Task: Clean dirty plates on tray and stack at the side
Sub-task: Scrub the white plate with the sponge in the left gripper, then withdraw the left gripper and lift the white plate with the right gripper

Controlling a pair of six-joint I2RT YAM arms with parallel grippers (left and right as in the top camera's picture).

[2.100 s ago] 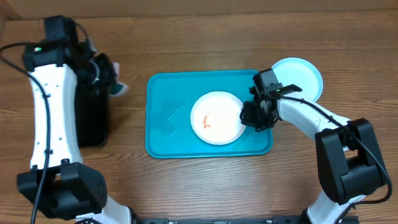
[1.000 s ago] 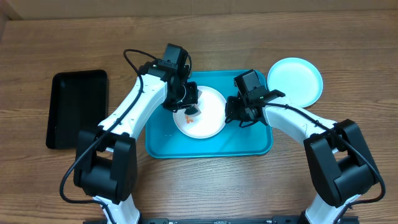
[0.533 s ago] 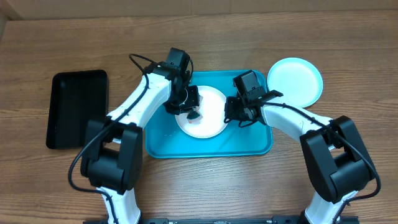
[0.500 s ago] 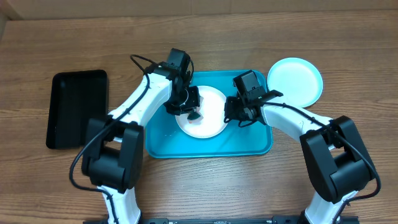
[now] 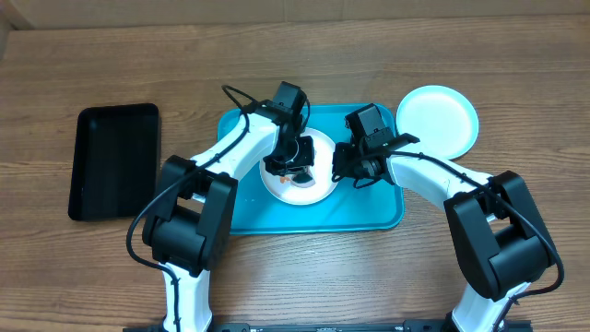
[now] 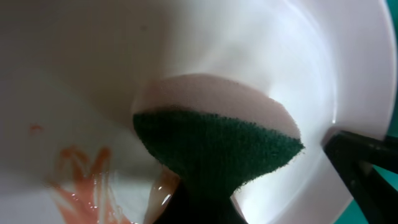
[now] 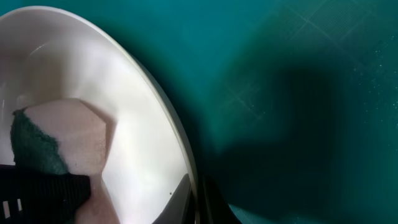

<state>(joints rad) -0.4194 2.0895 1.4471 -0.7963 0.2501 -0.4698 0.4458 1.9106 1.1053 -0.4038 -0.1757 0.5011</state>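
The white plate lies in the turquoise tray. My left gripper is shut on a green and pink sponge and presses it on the plate's inside. An orange-red smear sits to the sponge's left. My right gripper is shut on the plate's right rim, its fingers pinching the edge. The light blue plate lies on the table right of the tray. The yellow-green plate is out of view.
A black rectangular tray lies on the wooden table at the far left. Both arms cross over the turquoise tray's middle. The tray floor shows to the right of the white plate.
My left arm came from the black tray with the sponge, reached the white plate, and has slid right across it. The right gripper keeps its hold on the rim.
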